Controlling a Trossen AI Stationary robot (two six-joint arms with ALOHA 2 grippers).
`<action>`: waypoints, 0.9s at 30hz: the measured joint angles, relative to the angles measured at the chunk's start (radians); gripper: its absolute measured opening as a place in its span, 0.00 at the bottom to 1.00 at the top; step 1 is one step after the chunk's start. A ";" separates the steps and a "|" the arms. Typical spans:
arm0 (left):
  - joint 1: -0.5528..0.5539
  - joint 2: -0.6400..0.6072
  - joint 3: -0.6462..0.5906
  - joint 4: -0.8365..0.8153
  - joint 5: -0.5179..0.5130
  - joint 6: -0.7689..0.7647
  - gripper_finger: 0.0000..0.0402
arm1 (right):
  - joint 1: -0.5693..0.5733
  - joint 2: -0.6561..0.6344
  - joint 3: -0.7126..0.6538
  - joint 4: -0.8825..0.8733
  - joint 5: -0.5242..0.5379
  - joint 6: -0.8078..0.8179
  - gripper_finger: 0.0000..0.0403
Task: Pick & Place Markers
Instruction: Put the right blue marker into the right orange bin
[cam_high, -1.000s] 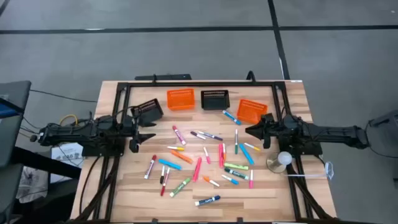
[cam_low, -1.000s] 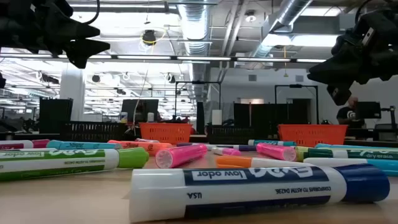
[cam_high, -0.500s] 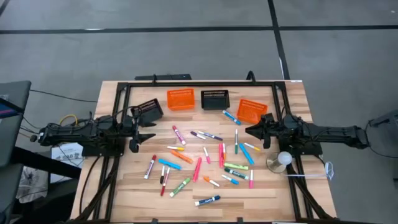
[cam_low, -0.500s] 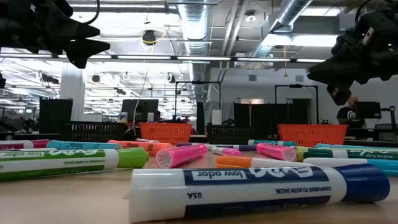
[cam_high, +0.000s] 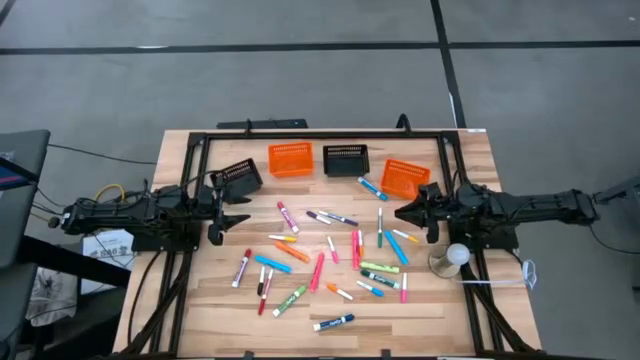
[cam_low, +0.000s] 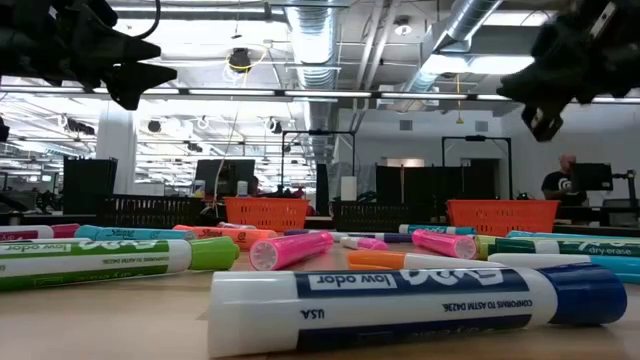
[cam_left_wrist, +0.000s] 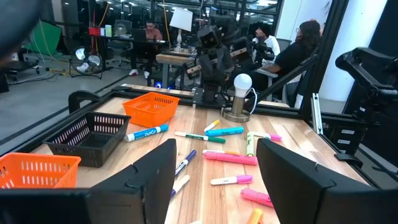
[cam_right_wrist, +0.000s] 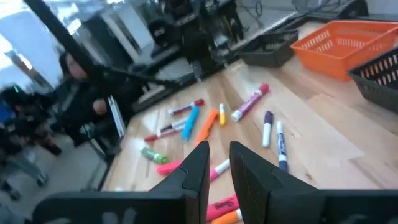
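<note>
Markers (cam_high: 330, 255) scattered on wood table (cam_high: 430, 310). Low view only: printed labels. Left gripper (cam_high: 238, 215) spread, empty; right gripper (cam_high: 403, 211) nearly shut, empty.

The surface (cam_high: 420, 310) is pale wood in planks with a smooth, slightly shiny finish, the markers (cam_high: 333, 323) look like glossy plastic with printed labels, the orange baskets (cam_high: 290, 158) and black baskets (cam_high: 345, 159) are plastic mesh, and each dark tool (cam_left_wrist: 214, 180) looks matt.
</note>
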 joint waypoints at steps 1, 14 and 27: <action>0.000 0.000 0.000 0.000 0.000 0.000 0.55 | 0.015 0.035 0.028 -0.034 0.007 -0.006 0.13; 0.000 0.000 0.000 0.000 0.000 0.000 0.55 | 0.143 0.534 0.269 -0.360 -0.002 0.114 0.13; 0.000 0.000 0.000 0.000 0.000 0.000 0.55 | 0.163 0.828 0.529 -0.666 -0.030 0.180 0.07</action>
